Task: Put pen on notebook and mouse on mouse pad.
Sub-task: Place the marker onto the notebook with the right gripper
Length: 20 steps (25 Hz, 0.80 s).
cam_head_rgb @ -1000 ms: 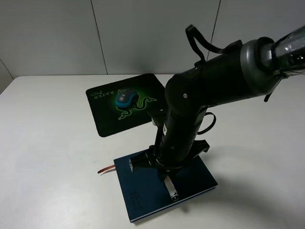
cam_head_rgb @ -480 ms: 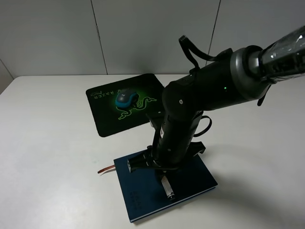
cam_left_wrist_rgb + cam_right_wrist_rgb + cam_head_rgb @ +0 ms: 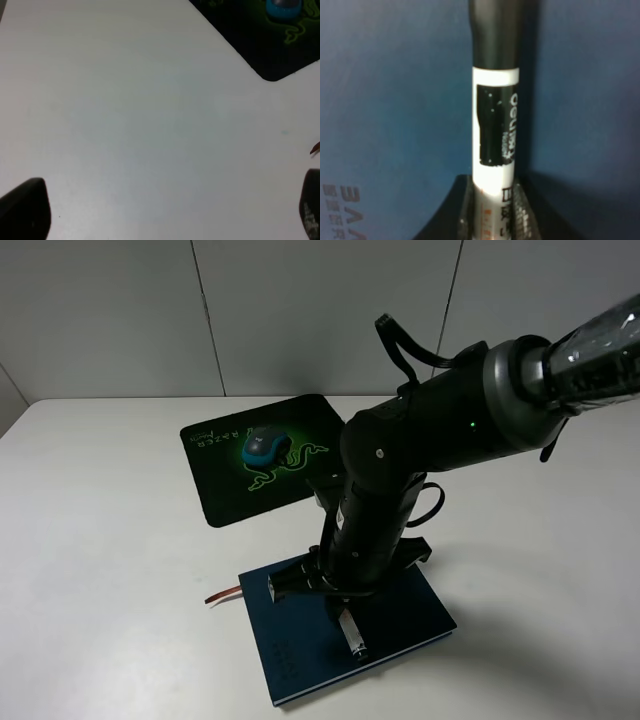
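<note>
The dark blue notebook (image 3: 300, 655) lies at the table's front, its brown ribbon (image 3: 224, 593) sticking out to the left. My right gripper (image 3: 340, 598) reaches down over it, shut on the pen (image 3: 354, 635), which rests low against the cover. In the right wrist view the pen (image 3: 495, 115), white barrel and black cap, sits between the fingers (image 3: 464, 212) over the notebook (image 3: 395, 100). The mouse (image 3: 262, 448) sits on the black mouse pad (image 3: 225, 495) with its green logo. My left gripper (image 3: 167, 215) hovers open over bare table, with the mouse (image 3: 284, 6) far off.
The white table (image 3: 110, 540) stretches to the left and right of the notebook. A grey panelled wall (image 3: 300, 310) stands behind the table. The bulky right arm (image 3: 440, 440) hangs over the table's middle and hides part of the notebook.
Since one second ago the right arm has shifted slightly left and lower with the pen. Over the last half second nothing has visibly moved.
</note>
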Tool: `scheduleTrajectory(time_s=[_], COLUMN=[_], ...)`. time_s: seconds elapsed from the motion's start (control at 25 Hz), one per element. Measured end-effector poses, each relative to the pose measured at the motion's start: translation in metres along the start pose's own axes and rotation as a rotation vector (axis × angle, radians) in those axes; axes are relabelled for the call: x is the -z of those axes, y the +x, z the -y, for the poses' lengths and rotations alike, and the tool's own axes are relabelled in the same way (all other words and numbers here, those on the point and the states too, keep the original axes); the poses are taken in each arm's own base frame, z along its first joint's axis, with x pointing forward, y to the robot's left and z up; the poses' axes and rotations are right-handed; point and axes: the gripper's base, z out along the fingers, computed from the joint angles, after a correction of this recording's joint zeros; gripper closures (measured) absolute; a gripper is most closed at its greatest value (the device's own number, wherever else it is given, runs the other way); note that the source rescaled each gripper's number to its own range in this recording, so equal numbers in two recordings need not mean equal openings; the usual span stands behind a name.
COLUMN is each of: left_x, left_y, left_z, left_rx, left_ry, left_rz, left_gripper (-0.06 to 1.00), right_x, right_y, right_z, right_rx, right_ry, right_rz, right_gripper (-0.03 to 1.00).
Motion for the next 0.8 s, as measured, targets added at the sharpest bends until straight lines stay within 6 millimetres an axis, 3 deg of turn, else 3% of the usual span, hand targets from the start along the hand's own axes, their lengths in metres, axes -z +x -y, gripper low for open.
scheduleTrajectory(time_s=[0.12,0.36,0.44,0.56,0.8], left_x=[0.0000,0.0000,0.0000,0.0000,0.0000], left_y=[0.0000,0.0000,0.0000,0.0000,0.0000], left_z=[0.0000,0.0000,0.0000,0.0000,0.0000], left_rx=[0.000,0.000,0.000,0.000,0.000], left_ry=[0.000,0.000,0.000,0.000,0.000], left_rz=[0.000,0.000,0.000,0.000,0.000], left_gripper=[-0.05,-0.05,-0.05,-0.05,-0.05], right_x=[0.0000,0.0000,0.0000,0.0000,0.0000], right_y=[0.0000,0.0000,0.0000,0.0000,0.0000], right_z=[0.0000,0.0000,0.0000,0.0000,0.0000], right_rx=[0.000,0.000,0.000,0.000,0.000], right_ry=[0.000,0.000,0.000,0.000,0.000], right_rz=[0.000,0.000,0.000,0.000,0.000], right_gripper=[0.86,0.21,0.06,-0.01,-0.03])
